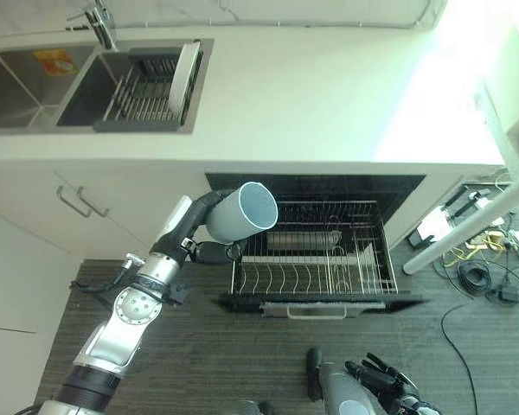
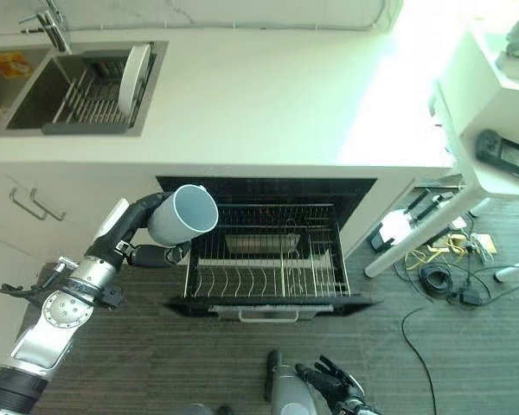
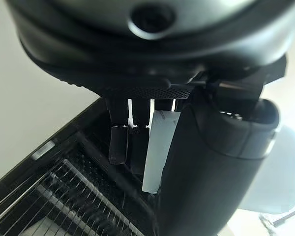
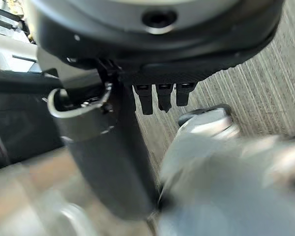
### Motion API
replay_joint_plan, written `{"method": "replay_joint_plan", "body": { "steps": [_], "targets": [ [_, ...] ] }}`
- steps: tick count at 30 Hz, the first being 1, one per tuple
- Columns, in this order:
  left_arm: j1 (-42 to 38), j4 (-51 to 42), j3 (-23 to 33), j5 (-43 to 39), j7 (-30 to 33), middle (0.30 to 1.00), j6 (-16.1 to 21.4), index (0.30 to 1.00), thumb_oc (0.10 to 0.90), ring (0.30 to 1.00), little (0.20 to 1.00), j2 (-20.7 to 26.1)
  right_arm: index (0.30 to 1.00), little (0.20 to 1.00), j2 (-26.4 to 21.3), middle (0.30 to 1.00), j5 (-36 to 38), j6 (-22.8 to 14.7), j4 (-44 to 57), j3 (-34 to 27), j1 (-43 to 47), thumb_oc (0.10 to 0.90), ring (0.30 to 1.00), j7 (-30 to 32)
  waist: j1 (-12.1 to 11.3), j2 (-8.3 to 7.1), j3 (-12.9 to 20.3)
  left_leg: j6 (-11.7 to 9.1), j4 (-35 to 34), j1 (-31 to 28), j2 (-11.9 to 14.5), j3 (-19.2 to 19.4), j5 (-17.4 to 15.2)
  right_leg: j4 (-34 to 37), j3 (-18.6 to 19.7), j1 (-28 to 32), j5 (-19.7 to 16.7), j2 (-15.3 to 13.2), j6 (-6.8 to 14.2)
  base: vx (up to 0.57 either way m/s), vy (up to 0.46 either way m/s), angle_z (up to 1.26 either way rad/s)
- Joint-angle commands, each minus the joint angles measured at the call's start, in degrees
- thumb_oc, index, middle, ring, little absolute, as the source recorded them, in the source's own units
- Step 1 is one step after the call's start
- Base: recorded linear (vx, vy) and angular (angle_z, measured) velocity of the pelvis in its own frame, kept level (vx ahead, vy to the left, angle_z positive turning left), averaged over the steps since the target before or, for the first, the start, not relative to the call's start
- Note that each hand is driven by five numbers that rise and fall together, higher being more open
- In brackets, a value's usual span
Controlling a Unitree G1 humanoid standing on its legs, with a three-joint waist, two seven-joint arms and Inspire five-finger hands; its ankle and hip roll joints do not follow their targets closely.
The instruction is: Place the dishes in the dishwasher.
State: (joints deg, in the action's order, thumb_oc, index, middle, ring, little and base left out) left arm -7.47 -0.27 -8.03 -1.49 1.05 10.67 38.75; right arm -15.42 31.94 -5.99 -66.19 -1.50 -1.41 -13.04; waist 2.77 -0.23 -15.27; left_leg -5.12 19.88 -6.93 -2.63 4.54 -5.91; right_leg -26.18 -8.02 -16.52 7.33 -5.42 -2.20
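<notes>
A long white counter (image 1: 329,95) runs across the top of the scene, with white cabinet doors (image 1: 95,207) below it on the left. Set into the counter's left end is a steel sink (image 1: 35,86) with a tap (image 1: 99,22) behind it. The sink's right basin holds a dark drying rack (image 1: 143,91), and a white plate (image 1: 186,78) stands on edge at the right side of that rack.

Under the counter the dishwasher (image 1: 316,186) is open, and its wire rack (image 1: 316,259) is pulled out over the dark, striped floor (image 1: 199,346). The rack has rows of upright prongs, and a pale handle (image 1: 316,311) sits on its front edge.

The left hand (image 1: 199,229) is raised beside the rack's back left corner. Its fingers (image 3: 119,142) and thumb are curled round a pale blue cup (image 1: 242,212), which lies tilted on its side in the grip with its open mouth turned toward the right. The cup is above the left end of the rack, clear of the prongs.

The right hand (image 1: 385,380) hangs low near the floor, in front of the dishwasher, with its fingers loosely spread and holding nothing.

To the right of the dishwasher, a white table leg (image 1: 467,225) slants down to the floor, with a tangle of cables (image 1: 484,268) around its foot.
</notes>
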Motion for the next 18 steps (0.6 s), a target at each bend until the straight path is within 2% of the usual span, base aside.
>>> {"method": "replay_joint_plan", "body": {
  "steps": [1, 2, 3, 5, 6, 8, 12, 18],
  "targets": [
    [-8.9, -9.0, 5.1, -3.5, 2.6, 0.300, 4.1, 0.300, 0.400, 0.300, 0.300, 2.3, 0.900, 0.900, -5.2, 0.900, 1.5, -0.8, -4.9, -2.0, -0.9, 0.800, 0.900, -0.1, 1.7, 2.28, 3.0, 3.8, -2.7, 11.5, 5.0, 1.7, -5.6, 9.0, 0.1, 8.7, 2.2, -0.6, 8.2, -0.02, 0.031, 0.29],
    [-9.0, -9.1, 5.0, -3.6, 2.4, 0.300, 4.1, 0.300, 0.400, 0.300, 0.300, 2.5, 0.900, 0.900, -5.4, 0.900, 1.9, -0.8, -5.1, -2.2, -0.9, 0.800, 0.900, -0.3, 1.7, 2.63, 2.9, 3.3, -2.7, 12.4, 5.6, 1.7, -5.2, 9.0, -0.2, 8.8, 2.5, -0.5, 8.2, -0.01, 0.073, 0.46],
    [-9.2, -9.6, 4.9, -4.0, 2.1, 0.300, 3.8, 0.300, 0.400, 0.300, 0.300, 2.7, 0.900, 0.900, -5.8, 0.900, 2.6, -1.1, -5.3, -2.4, -1.0, 0.800, 0.900, -0.5, 1.6, 3.19, 2.6, 2.2, -2.7, 14.9, 7.0, 2.4, -3.3, 9.0, -0.7, 9.7, 3.3, -0.6, 8.2, 0.02, 0.035, 0.29],
    [-9.1, -9.8, 4.8, -3.6, 1.9, 0.300, 4.1, 0.300, 0.400, 0.300, 0.300, 2.3, 0.900, 0.900, -5.8, 0.900, 2.7, -1.5, -4.8, -2.9, -1.2, 0.800, 0.900, -0.5, 1.8, 3.41, 2.7, 2.1, -2.7, 15.8, 8.4, 3.2, -2.6, 9.0, -1.3, 9.9, 4.1, -1.7, 8.3, -0.01, 0.131, 0.21],
    [-8.5, -10.0, 5.0, -3.4, 2.2, 0.300, 4.3, 0.300, 0.400, 0.300, 0.300, 2.2, 0.900, 0.900, -6.0, 0.900, 3.0, -1.6, -4.5, -2.8, -1.0, 0.800, 0.900, -0.3, 1.7, 4.22, 3.1, 2.1, -2.7, 16.2, 8.2, 2.1, -3.4, 9.0, -1.4, 9.5, 4.3, -1.8, 8.4, -0.02, 0.221, -0.14],
    [-7.8, -10.2, 5.5, -3.7, 2.2, 0.300, 4.6, 0.300, 0.400, 0.300, 0.300, 2.3, 0.900, 0.900, -5.9, 0.900, 4.6, -1.7, -4.4, -3.2, -1.2, 0.800, 0.900, -0.4, 2.0, 4.99, 3.7, 1.8, -2.7, 16.0, 8.8, 2.6, -3.9, 9.0, -2.2, 9.4, 4.4, -2.4, 8.7, 0.00, 0.161, -0.57],
    [-7.3, -9.6, 6.2, -4.1, 2.4, 0.300, 4.9, 0.300, 0.400, 0.300, 0.300, 2.9, 0.900, 0.900, -4.4, 0.900, 4.7, -2.0, -3.9, -2.8, -1.7, 0.800, 0.900, -0.5, 2.1, 5.11, 4.6, 2.4, -2.7, 15.7, 7.7, 2.1, -5.3, 9.0, -1.5, 9.3, 4.3, -2.5, 9.2, 0.01, 0.103, -0.27],
    [-7.1, -9.0, 6.6, -3.0, 2.3, 0.300, 4.9, 0.300, 0.400, 0.300, 0.300, 3.3, 0.900, 0.900, -1.9, 0.900, 4.2, -0.4, -3.4, -2.0, -2.3, 0.800, 0.900, 1.3, 1.9, 4.18, 5.6, 3.6, -2.7, 15.2, 6.8, 2.5, -7.1, 9.0, -0.6, 8.5, 3.6, -2.7, 10.1, 0.00, 0.019, -0.05]
  ]
}}
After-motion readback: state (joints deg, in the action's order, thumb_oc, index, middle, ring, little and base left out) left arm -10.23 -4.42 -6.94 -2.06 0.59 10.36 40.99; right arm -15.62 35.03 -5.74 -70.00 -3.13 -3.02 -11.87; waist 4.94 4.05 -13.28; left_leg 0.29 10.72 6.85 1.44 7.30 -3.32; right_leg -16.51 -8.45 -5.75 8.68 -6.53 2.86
